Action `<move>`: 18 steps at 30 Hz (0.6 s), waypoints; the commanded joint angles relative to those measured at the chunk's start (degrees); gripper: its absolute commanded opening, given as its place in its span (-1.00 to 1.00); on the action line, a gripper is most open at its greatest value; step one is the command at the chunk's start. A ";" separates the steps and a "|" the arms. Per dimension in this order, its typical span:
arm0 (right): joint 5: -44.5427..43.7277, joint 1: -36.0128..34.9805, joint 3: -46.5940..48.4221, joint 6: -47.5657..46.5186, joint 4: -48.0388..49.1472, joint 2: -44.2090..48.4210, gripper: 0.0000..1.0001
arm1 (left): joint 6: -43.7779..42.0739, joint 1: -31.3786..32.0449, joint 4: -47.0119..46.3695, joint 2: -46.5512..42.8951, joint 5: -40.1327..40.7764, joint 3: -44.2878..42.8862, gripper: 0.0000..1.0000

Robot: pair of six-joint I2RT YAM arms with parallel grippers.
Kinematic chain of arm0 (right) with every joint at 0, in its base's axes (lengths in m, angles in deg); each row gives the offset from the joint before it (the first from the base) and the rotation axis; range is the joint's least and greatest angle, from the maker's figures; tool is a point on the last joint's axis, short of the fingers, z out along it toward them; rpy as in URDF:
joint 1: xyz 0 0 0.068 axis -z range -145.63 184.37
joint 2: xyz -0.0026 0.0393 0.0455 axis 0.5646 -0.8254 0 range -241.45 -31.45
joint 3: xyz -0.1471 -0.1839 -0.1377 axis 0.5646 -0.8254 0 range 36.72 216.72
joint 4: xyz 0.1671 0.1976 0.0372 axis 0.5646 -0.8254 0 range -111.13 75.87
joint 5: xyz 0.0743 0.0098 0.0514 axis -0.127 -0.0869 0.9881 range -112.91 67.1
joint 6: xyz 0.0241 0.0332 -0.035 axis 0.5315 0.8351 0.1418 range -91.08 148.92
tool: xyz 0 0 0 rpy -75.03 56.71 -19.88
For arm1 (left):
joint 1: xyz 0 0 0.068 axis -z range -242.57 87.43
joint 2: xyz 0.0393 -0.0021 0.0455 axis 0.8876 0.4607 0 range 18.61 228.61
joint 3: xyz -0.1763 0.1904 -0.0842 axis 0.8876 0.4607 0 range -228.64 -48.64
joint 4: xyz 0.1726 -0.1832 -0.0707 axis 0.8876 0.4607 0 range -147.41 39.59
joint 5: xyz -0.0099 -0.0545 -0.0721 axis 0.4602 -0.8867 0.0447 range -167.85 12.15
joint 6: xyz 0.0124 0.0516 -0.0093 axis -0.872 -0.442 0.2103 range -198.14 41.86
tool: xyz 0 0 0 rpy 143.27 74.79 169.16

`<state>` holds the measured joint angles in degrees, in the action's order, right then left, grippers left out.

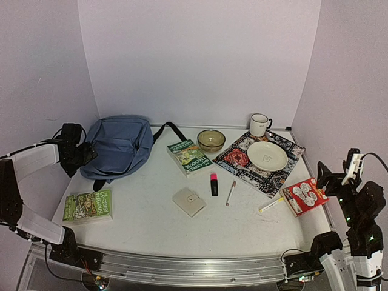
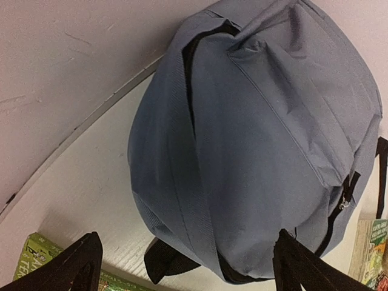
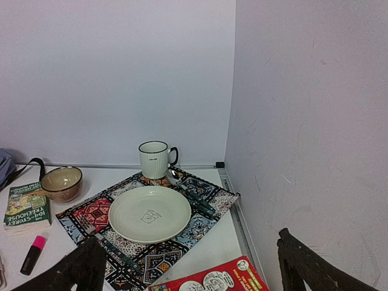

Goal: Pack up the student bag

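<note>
Slate-blue soft fabric: the student bag (image 1: 118, 145), a backpack with black straps and zips, lies flat at the far left of the white table (image 1: 151, 224), close to the back wall.

Judged limp and light (it sags like an empty sack), it will likely fold under any push. The firmer holds should be the black strap (image 2: 167, 264) or the seam beside the main zip (image 2: 188, 73).

The left gripper (image 1: 85, 154) hovers just beside the bag's left edge, fingers spread, nothing held. The right gripper (image 3: 191, 267) is raised at the table's right side, likewise spread and empty.

Only the left wrist view shows the main zip's dark line; whether it gapes I cannot tell. The right wrist view reveals cutlery (image 3: 103, 239) on the patterned placemat (image 3: 206, 197).
</note>
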<state>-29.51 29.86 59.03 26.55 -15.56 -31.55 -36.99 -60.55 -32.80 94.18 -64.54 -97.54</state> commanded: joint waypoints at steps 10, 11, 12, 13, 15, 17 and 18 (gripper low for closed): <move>2.33 0.17 0.06 -0.87 2.84 5.75 0.97 | 0.09 -1.23 -3.84 9.47 -6.82 -2.21 -0.20; 2.47 0.19 0.23 -0.81 2.82 5.40 0.97 | 0.11 -1.22 -3.89 8.23 -8.03 -2.09 -0.41; 2.61 0.17 0.44 -0.67 2.78 4.99 0.97 | 0.30 -1.18 -3.85 6.48 -8.92 -1.97 -0.63; 2.93 0.20 0.79 -0.47 2.69 4.38 0.97 | 0.51 -1.22 -3.80 4.87 -9.95 -1.91 -0.76; 3.97 0.14 2.03 0.35 2.18 2.23 0.97 | 0.60 -1.19 -3.78 2.03 -12.75 -2.04 -0.94; 4.45 0.13 4.98 1.58 1.39 -1.90 0.96 | 0.71 -1.23 -2.80 0.01 -16.37 -2.53 -1.00; 4.83 0.15 6.60 2.37 -0.20 -4.13 0.97 | 0.92 -1.23 -2.46 -0.95 -17.32 -2.68 -1.00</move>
<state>-26.63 29.84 59.55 26.83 -16.26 -31.79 -36.08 -61.64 -34.97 99.00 -74.86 -97.59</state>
